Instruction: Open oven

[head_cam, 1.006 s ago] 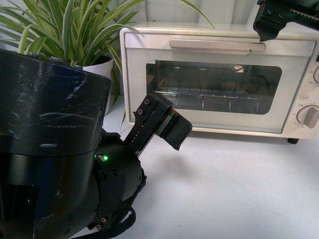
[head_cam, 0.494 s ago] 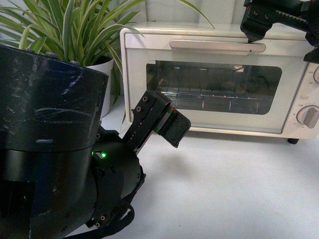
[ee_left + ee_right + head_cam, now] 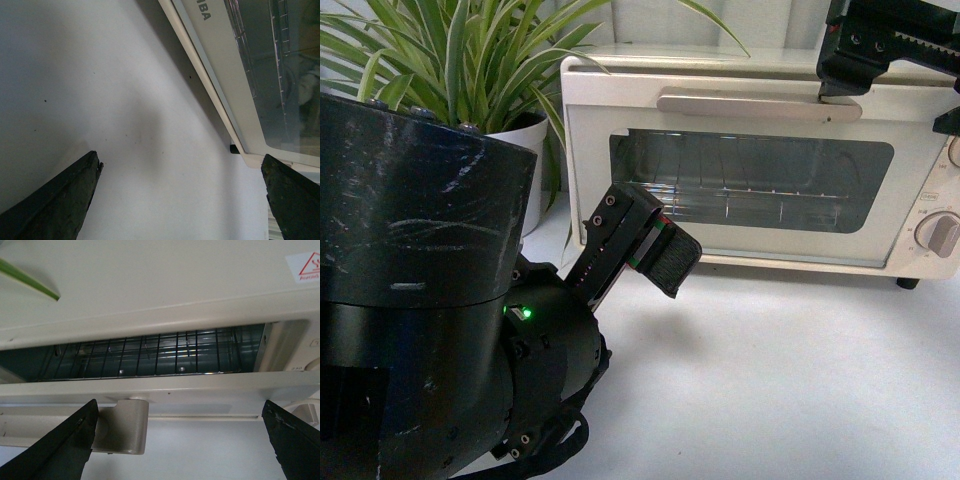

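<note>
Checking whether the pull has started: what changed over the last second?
The oven door has tipped outward at its top, its handle now lower; a gap exposes the wire rack. The open right gripper followed the handle down. The open left gripper and the plant stayed put.

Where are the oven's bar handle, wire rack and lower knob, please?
bar handle (image 3: 755, 107), front view, middle of the bar.
wire rack (image 3: 150, 357), right wrist view, wires seen through the opened gap.
lower knob (image 3: 940, 233), front view, its raised grip.

three views share the oven (image 3: 750, 180)
</note>
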Robot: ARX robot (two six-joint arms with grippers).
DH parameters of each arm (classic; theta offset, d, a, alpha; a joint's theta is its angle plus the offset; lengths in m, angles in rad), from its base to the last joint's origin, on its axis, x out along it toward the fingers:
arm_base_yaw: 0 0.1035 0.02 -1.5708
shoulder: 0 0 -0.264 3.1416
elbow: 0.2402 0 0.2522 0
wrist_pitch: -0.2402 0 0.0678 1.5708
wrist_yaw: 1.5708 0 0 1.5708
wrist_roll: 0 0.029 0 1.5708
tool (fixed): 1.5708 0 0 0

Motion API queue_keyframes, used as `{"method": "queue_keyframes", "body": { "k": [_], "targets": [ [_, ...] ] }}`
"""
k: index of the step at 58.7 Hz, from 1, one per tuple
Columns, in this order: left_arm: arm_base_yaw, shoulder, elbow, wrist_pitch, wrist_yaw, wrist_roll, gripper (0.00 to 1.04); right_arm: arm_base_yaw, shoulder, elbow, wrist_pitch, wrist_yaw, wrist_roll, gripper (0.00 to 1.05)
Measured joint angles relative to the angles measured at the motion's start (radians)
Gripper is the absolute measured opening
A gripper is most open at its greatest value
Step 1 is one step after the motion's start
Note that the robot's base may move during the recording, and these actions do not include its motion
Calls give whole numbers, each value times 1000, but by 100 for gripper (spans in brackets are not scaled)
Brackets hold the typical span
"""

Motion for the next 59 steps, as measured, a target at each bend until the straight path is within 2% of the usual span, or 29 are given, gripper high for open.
{"method": "queue_keyframes", "body": {
  "k": [32, 49, 59],
  "targets": [
    [0, 0, -10, -3, -2, -4, 98, 46, -131, -283, 89, -128, -90, 95],
    [5, -13, -27, -1, -2, 3, 98, 31, -257, -378, 55, -148, -100, 95],
    [18, -29, -56, 5, 2, 42, 98, 8, -449, -444, -1, -209, -103, 95]
  ]
}}
